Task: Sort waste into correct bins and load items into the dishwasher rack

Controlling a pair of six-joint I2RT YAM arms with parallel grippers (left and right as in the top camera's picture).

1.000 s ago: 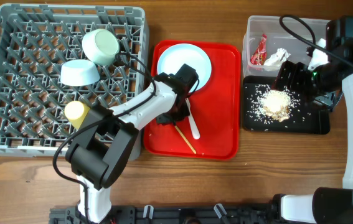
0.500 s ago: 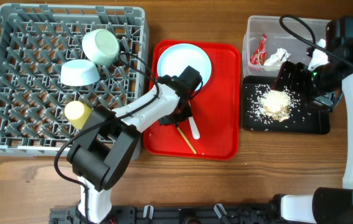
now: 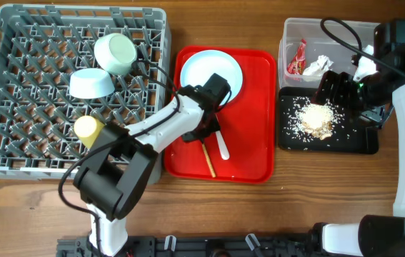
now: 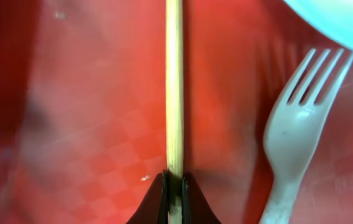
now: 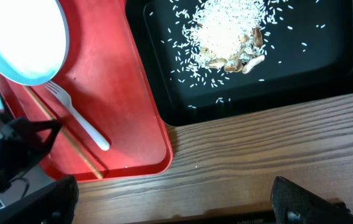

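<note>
My left gripper (image 3: 206, 135) is shut on a thin wooden stick (image 4: 174, 93), low over the red tray (image 3: 248, 157). The white fork (image 4: 297, 143) lies just right of the stick, below the white plate (image 3: 211, 73). My right gripper (image 5: 173, 202) is open and empty above the black tray (image 3: 363, 143), which holds rice scraps (image 3: 315, 118). The clear tub (image 3: 291, 32) holds the red sachet (image 3: 298, 57) and the napkin (image 3: 318, 66). The grey rack (image 3: 16, 86) holds two mint bowls (image 3: 114, 51) (image 3: 91, 83) and the yellow cup (image 3: 86, 128).
The red tray sits between the rack and the two bins, close to the rack's right wall. The left arm reaches over the rack's front right corner. Bare wooden table (image 5: 257, 149) lies in front of the trays.
The stick in my left gripper has swung, its near end moving a little to the left on the red tray. The right arm has not moved.
</note>
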